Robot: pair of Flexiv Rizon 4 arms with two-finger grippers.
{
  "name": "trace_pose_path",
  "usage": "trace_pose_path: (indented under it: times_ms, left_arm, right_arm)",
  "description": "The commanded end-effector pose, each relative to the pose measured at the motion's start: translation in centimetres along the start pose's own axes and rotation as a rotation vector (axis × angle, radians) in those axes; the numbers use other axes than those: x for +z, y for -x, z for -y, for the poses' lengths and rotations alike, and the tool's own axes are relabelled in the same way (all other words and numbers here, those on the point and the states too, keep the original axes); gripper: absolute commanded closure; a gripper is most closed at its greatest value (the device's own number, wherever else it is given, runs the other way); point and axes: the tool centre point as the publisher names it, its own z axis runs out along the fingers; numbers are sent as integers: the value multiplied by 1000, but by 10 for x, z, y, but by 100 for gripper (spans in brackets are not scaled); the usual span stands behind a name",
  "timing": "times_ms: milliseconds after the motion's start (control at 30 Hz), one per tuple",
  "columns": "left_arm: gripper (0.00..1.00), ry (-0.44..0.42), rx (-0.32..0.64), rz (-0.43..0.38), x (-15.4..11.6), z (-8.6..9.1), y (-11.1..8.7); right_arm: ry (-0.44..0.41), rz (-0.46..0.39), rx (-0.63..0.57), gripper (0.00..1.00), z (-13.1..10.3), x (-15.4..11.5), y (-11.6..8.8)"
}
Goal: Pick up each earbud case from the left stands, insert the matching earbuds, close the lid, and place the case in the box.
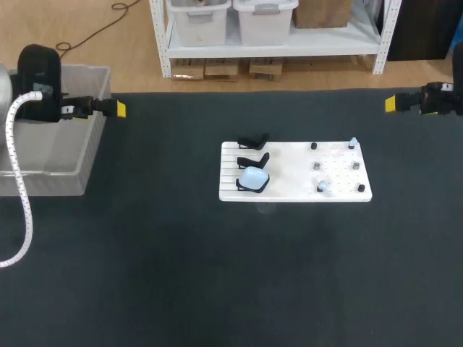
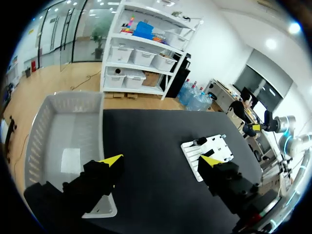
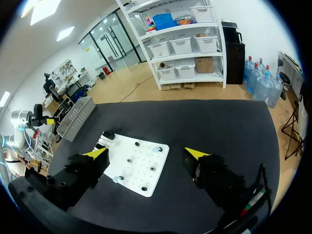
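Resting on stand (image 1: 244, 186), case (image 1: 254, 176) far from fingers (image 1: 120, 109)

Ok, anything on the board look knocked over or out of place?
Nothing looks spilled or askew. The white board lies flat; one pale blue case sits in the front black stand, the other two stands are bare. Left hand and right hand hang open, clear of it.

A robotics lab: black worktable (image 1: 145, 253), white shelving (image 1: 269, 49) with storage bins (image 1: 264, 20) beyond
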Motion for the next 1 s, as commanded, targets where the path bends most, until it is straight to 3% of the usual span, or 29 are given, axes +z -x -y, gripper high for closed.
trace_pose_path:
  times_ms: [33,300,633,833,1000]
  left_arm:
    - [0,-38,67,14,11,9,5]
    - [0,-203,331,-4,26,36,10]
    - [0,-288,664,-30,39,55,6]
    - [0,-394,760,-67,52,65,-3]
    - [0,-465,855,-61,60,84,-13]
  right_arm:
    - [-1,-1,0,0,0,0,0]
    - [-1,-1,0,0,0,0,0]
    - [-1,-1,0,0,0,0,0]
    - [-1,-1,0,0,0,0,0]
    - [-1,-1,0,0,0,0,0]
